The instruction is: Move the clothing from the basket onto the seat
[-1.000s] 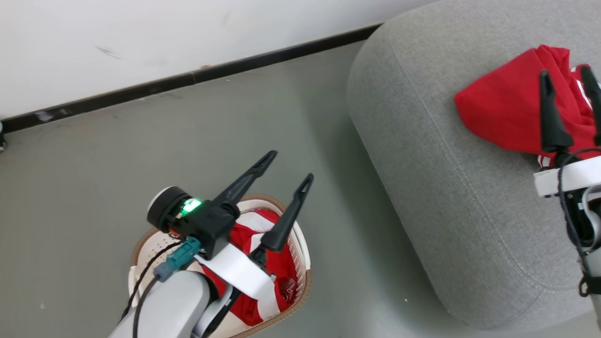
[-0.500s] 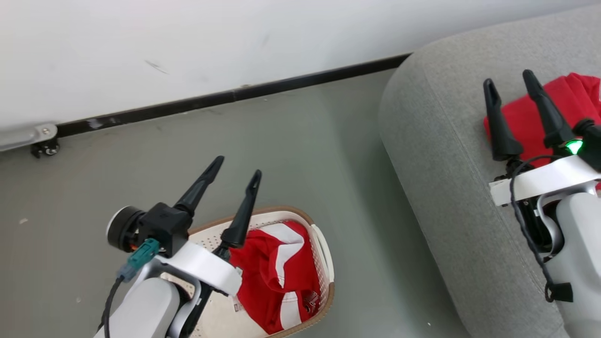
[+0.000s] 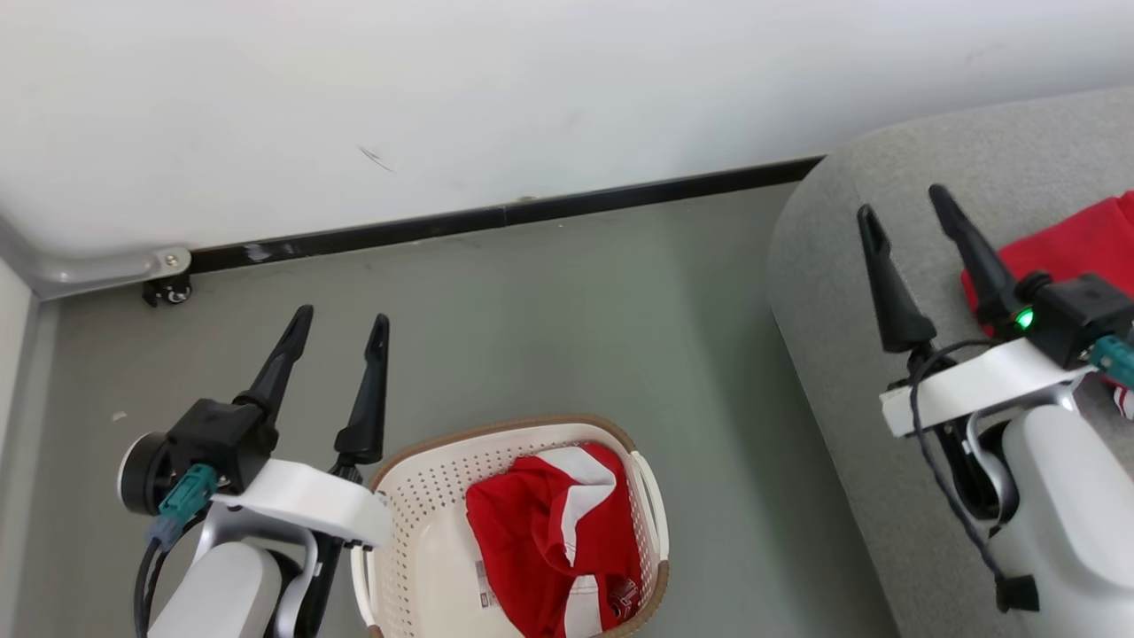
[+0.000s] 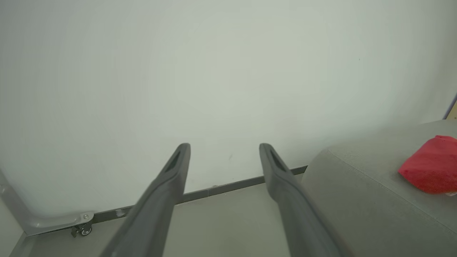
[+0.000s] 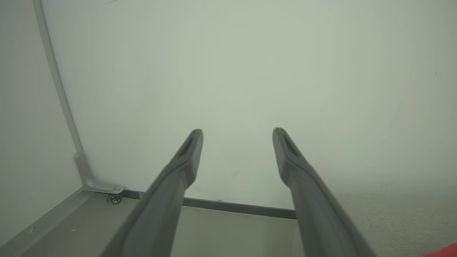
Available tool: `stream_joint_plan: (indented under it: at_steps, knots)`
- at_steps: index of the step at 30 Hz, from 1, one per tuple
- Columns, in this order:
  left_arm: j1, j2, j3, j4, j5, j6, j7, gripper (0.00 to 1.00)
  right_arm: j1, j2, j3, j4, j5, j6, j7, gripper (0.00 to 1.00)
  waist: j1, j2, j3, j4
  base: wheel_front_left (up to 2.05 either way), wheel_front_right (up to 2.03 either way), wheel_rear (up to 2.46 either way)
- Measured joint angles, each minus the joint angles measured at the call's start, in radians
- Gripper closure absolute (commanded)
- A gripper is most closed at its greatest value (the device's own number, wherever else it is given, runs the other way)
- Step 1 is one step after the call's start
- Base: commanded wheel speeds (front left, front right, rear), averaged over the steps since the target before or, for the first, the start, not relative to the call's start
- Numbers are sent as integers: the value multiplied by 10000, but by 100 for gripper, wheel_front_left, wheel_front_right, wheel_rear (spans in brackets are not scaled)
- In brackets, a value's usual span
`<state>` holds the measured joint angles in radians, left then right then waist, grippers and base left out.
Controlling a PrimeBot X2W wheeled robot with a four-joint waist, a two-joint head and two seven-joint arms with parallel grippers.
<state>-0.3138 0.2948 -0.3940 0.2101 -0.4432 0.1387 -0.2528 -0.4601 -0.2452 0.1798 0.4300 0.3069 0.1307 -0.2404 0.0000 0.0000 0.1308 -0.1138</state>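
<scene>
— Left gripper (image 3: 342,315): fingers spread wide, nothing between them, poised over bare floor (image 3: 549,301) just beside the basket (image 3: 416,496), aimed at the wall (image 3: 532,89). And the other one?

— Right gripper (image 3: 902,202): equally wide, equally empty, up over the seat (image 3: 833,292), close by the red garment (image 3: 1076,244) lying there.

— Step in hand, then?

— Between trips, by the look of it. One piece delivered, clothing (image 3: 532,540) left in the basket (crumpled toward the side nearer the seat, white stripes and a small tag showing).

— Next move?

— Probably down into the basket with the left. Tips tilted over the brown rim (image 3: 496,424), then closed on a raised fold rather than a flat patch. Soft, floppy cloth, likely to bunch and trail, so a high lift to clear the rim.

— Anything to catch on?

— Perforated plastic walls, for one. Light oval tub too, apt to slide or tip if tugged sideways. Seat far kinder: broad, rounded, grey woven upholstery with stitched seams, plenty of bare room beside the garment already down.
</scene>
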Motion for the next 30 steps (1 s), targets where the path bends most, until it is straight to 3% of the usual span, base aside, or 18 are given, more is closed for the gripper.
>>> stream_joint_plan:
  at_steps: [17,30]
  knots:
    - [1211,-96,796,303,372,792,2,0,1378,871,-846,-65,-441,0,-15,0,0,0,-745,522,0,0,0]
    - [2059,-224,1206,84,531,1091,0,0,2649,1519,-1243,-119,-736,0,-13,0,0,0,-1142,611,0,0,0]
